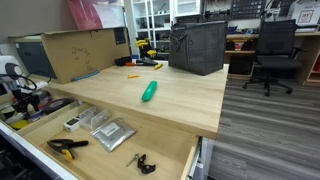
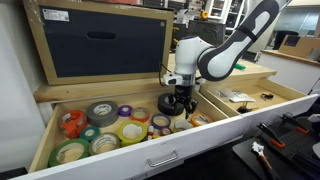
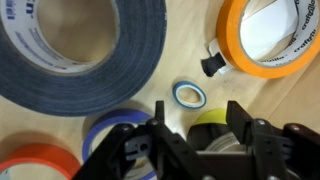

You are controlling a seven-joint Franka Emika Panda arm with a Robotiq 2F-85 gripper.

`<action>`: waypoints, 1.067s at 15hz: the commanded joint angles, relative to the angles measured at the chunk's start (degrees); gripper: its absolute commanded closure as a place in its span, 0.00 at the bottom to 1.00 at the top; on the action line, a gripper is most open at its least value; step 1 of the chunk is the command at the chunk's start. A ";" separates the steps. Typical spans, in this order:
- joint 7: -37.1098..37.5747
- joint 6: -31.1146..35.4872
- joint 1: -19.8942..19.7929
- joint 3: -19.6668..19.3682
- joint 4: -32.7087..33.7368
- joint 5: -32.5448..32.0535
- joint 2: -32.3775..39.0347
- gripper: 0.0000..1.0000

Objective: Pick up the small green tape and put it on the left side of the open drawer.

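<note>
While the hand point(image 3: 195, 120) hangs low inside the open drawer point(image 2: 150, 158), its two fingers point(image 3: 160, 140) stand well apart and grip nothing. Nearest the wrist camera, below the gap between those fingers, sits a yellow-green roll point(image 3: 212, 128), with a blue roll point(image 3: 115, 135) and an orange-red roll point(image 3: 35, 165) off to one side.

Just beyond the fingertips lies the small green tape point(image 3: 189, 95), flat on the bare wood of the drawer floor. It is a tiny ring with a bluish rim and a pale centre. It touches none of its neighbours, and a strip of open floor runs all round it. Farther on, a big grey roll point(image 3: 80, 50) crowds one side and an orange roll point(image 3: 265, 35) the other, leaving a narrow lane of wood between them.

In an exterior view the drawer juts out from under the front edge of the counter point(image 1: 185, 100), and the arm point(image 2: 235, 50) comes down into its end compartment, which is packed with rolls up to the walls. The compartments beside it hold small tools with more bare wood showing.

In an exterior view the counter top is mostly bare. A teal oblong point(image 1: 149, 91) lies near its middle, a cardboard box point(image 1: 75, 52) stands at one far corner and a black bag point(image 1: 197, 47) stands along the far edge.
</note>
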 commanded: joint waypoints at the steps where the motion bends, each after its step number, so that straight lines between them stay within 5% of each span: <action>1: -1.72 -2.18 -1.55 1.13 1.45 1.86 -1.88 0.02; 9: -5.36 -13.09 -9.07 5.75 -0.81 15.96 -12.46 0.00; 16: 1.66 -21.71 -9.41 2.59 -0.90 26.60 -24.04 0.00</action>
